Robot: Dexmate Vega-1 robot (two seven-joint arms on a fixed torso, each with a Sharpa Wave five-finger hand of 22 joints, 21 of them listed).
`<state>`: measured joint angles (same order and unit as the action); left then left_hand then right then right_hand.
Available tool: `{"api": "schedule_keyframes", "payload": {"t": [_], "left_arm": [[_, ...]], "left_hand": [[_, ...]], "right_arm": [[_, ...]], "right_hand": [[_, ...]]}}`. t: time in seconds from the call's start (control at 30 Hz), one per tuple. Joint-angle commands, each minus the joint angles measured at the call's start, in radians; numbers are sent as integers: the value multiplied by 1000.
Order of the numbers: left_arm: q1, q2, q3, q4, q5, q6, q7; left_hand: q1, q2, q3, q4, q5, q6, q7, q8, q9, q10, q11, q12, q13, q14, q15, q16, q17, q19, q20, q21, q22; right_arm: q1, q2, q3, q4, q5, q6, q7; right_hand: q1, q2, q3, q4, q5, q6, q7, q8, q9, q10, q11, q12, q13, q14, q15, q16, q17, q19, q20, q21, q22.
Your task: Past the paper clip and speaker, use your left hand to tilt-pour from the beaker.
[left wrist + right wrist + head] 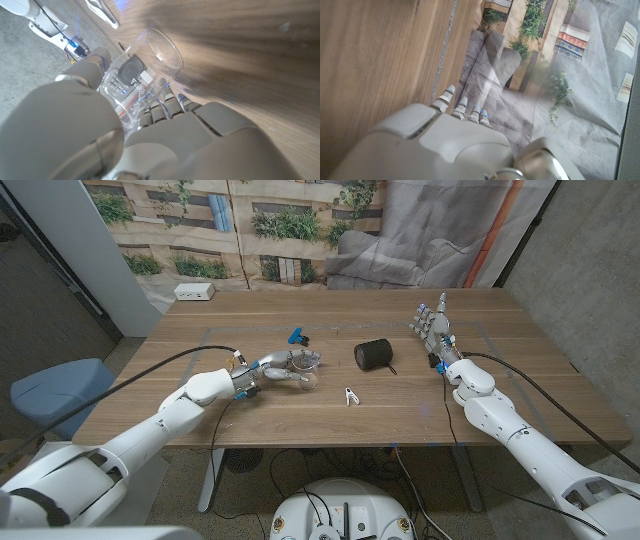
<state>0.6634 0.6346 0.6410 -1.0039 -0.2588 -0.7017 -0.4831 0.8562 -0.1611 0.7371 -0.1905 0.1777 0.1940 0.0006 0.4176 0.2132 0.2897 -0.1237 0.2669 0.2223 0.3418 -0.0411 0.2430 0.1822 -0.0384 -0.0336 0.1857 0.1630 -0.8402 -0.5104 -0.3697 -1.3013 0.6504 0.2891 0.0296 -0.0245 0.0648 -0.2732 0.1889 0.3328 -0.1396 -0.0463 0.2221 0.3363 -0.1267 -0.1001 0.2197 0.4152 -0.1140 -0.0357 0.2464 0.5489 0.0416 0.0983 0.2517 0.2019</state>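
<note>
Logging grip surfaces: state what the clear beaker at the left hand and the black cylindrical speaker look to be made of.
The clear beaker looks like glass or clear plastic: see-through, glossy wall, printed markings; which one is not clear. The left hand is open around it, not yet holding it. The black cylindrical speaker looks matte, likely plastic or fabric-covered; too small to tell.

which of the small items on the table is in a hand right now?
None yet; the clear glass beaker stands within the open left hand. The black speaker, white paper clip and blue clip lie untouched.
</note>
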Motion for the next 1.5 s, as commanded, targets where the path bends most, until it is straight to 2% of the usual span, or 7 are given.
{"api": "schedule_keyframes", "payload": {"t": [0.03, 0.37, 0.57, 0.7, 0.83, 0.93, 1.5], "left_arm": [[30, -18, -14, 8, 18, -5, 86], [40, -39, -9, 13, 12, -17, 101], [39, -61, -10, 28, 13, -39, 120], [37, -67, -10, 32, 10, -39, 122], [39, -71, -14, 35, 12, -46, 137], [38, -74, -16, 38, 14, -52, 147], [35, -40, -37, -34, 26, -36, 170]], "left_hand": [[39, 0, -24, 1, 2, 34, -3, 31, 10, 52, -8, 17, 13, 46, -111, 14, 7, 32, -66, 10, 2], [101, 20, -80, 8, 5, 95, -13, 94, 30, 148, -30, 52, 43, 131, -144, 55, 28, 96, -80, 13, 3], [148, 49, -132, 12, 10, 152, -37, 158, 53, 234, -57, 92, 80, 203, -170, 107, 56, 153, -89, 15, 3], [172, 67, -152, 13, 12, 166, -34, 183, 65, 252, -62, 106, 100, 236, -176, 135, 75, 176, -84, 15, 3], [216, 96, -209, 15, 17, 180, -44, 239, 97, 323, -71, 167, 158, 266, -185, 178, 125, 208, -86, 11, 4], [239, 110, -228, 14, 21, 192, -49, 265, 110, 338, -75, 187, 182, 279, -189, 195, 147, 224, -86, 11, 4], [269, 147, -275, 21, 34, 202, -45, 318, 140, 359, -77, 228, 235, 285, -187, 225, 200, 244, -80, 10, 5]], "right_arm": [[0, 0, 0, 0, 0, 0, 0], [0, 0, 0, 0, 0, 0, 0], [0, 0, 0, 0, 0, 0, 0], [0, 0, 0, 1, 0, 0, 0], [0, 0, 0, 0, 0, 0, 0], [0, 0, 0, 0, 0, 0, 0], [0, 0, 0, 0, 0, 0, 0]], "right_hand": [[3, 87, -7, 0, 6, -7, -3, 5, 1, -9, 3, 6, 5, -5, -20, 3, 6, 1, 6, 7, 5], [3, 87, -7, 0, 6, -7, -3, 5, 1, -9, 3, 6, 5, -5, -20, 3, 6, 1, 6, 7, 5], [3, 87, -7, 0, 6, -7, -3, 5, 1, -9, 3, 6, 5, -5, -20, 3, 6, 1, 6, 7, 5], [3, 87, -7, 0, 6, -7, -3, 5, 1, -9, 3, 6, 5, -5, -20, 3, 6, 1, 6, 7, 5], [3, 87, -7, 0, 6, -7, -3, 5, 1, -9, 3, 6, 5, -5, -20, 3, 6, 1, 6, 7, 5], [3, 87, -7, 0, 6, -7, -3, 5, 1, -9, 3, 6, 5, -5, -20, 3, 6, 1, 6, 7, 5], [3, 87, -7, 0, 6, -7, -3, 5, 1, -9, 3, 6, 5, -5, -20, 3, 6, 1, 6, 7, 5]]}}
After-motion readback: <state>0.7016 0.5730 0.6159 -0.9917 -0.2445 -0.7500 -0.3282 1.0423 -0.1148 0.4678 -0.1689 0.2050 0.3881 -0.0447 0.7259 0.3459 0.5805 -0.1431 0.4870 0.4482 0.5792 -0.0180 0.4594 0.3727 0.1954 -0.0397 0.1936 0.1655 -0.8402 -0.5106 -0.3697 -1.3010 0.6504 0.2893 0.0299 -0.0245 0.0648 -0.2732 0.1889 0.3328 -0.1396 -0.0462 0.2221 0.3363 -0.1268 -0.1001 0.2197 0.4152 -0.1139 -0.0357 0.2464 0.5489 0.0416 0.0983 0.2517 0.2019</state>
